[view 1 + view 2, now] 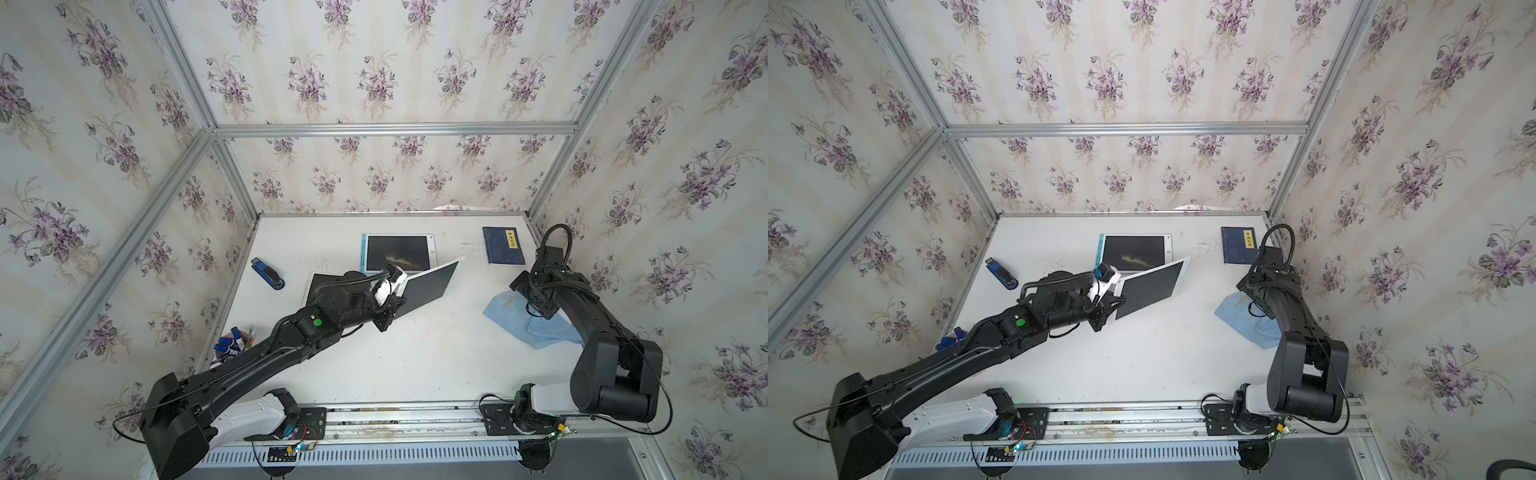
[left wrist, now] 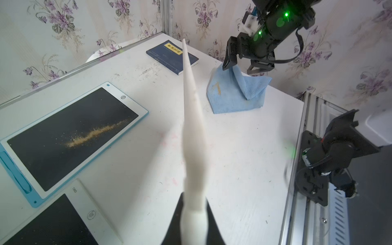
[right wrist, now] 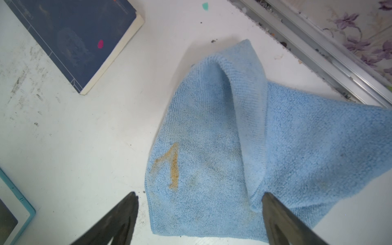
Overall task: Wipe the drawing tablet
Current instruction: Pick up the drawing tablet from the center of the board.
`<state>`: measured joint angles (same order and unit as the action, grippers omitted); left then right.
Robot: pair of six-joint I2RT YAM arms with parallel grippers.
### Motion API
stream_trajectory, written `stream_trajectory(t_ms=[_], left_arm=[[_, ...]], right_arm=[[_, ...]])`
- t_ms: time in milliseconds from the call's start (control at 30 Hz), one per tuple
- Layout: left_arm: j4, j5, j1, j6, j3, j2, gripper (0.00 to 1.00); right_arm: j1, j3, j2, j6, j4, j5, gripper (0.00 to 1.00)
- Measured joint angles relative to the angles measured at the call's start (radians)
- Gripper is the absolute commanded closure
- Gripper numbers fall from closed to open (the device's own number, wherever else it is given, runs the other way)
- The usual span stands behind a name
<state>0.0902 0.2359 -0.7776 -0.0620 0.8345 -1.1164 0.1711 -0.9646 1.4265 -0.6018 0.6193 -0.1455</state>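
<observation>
Presently, near to far.

- Left gripper (image 1: 392, 306): clamped on a corner of the drawing tablet (image 1: 428, 286), which is held off the table well left of the cloth (image 1: 505, 311). Its screen is tilted up and looks clean (smears would be hard to see).
- Long axis: runs from the jaws toward the cloth's far side, with the free end aimed at the book (image 1: 503, 245).
- Right gripper (image 2: 241, 69): fingers apart over the cloth, one against its raised fold, nothing gripped.
- Blue-rimmed tablet (image 1: 397, 251): flat, far-left of the cloth, with tan powder (image 2: 95, 133) across its screen.
- Progress, judged: the cloth is not yet picked up, and the powdered screen at least remains unwiped.
</observation>
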Motion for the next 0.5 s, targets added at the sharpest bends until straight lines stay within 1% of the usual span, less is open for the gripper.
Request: stream_trajectory(t_ms=[67, 233, 333, 400, 500], left_arm=[[-0.028, -0.018, -0.008, -0.048, -0.039, 0.025, 1.00], [-0.086, -0.039, -0.075, -0.186, -0.146, 0.070, 1.00], [-0.148, -0.058, -0.145, -0.282, -0.211, 0.077, 1.00], [-0.161, -0.077, -0.186, -0.340, -0.231, 0.071, 1.00], [-0.172, -0.134, -0.220, -0.402, -0.237, 0.068, 1.00]], right_arm=[[-0.006, -0.038, 0.030, 0.003, 0.009, -0.004, 0.40], [-0.074, -0.168, 0.159, 0.027, 0.037, -0.024, 0.41], [-0.122, -0.246, 0.263, 0.051, 0.053, -0.025, 0.41], [-0.149, -0.277, 0.320, 0.057, 0.066, -0.022, 0.40], [-0.165, -0.296, 0.374, 0.069, 0.097, -0.022, 0.40]])
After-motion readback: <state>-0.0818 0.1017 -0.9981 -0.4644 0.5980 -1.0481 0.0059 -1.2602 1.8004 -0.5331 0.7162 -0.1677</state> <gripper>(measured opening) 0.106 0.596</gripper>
